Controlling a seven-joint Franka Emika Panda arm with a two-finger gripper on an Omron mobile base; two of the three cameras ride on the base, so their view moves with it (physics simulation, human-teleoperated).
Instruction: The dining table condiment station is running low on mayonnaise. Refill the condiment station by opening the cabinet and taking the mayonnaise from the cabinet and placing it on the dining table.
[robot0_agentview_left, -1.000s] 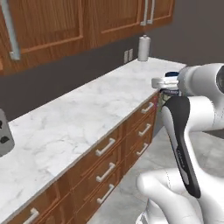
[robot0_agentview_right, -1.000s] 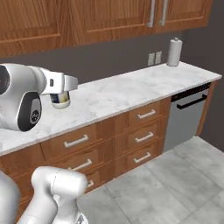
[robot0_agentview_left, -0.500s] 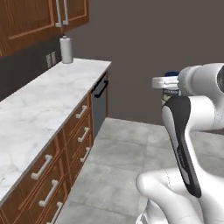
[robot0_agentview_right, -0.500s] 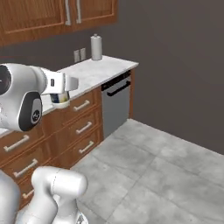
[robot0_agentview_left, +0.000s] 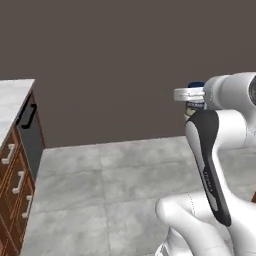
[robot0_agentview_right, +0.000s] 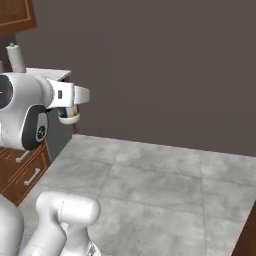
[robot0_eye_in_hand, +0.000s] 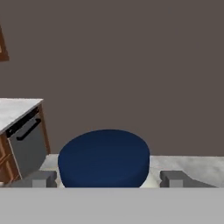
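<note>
Pincer: the two-finger gripper is clamped on the small whitish mayonnaise jar with the dark navy lid; jaws stand wide, one grey finger pad on each side of the jar, lid facing the hand camera.
Jar position: carried in mid-air, over the grey tiled floor, resting on no surface. In the right base view the jar body hangs just below the white hand; in the left base view only a slice of it shows beside the wrist.
Surroundings: the white marble counter ends at its corner to the left in the hand view, with the grey dishwasher front under that edge. A white paper-towel roll stands on the counter near its far edge. Reddish-brown wooden drawers with short silver handles sit below. A plain dark wall lies ahead.
Cabinet: one corner of a reddish-brown wall cabinet shows at the upper left of the right base view.
Dining table: I cannot place it from these views.
Step (judged): transport, jar fetched, delivery pending.
Risk 1: contact looks limited to the sides of a smooth round jar; a sharp base turn or stop could let it rotate or slide out and fall to the tiles.
Risk 2: the arm is held out to the side; swinging close to the counter corner could knock the jar.
Risk 3: releasing high or tilted at the table could topple the jar.
</note>
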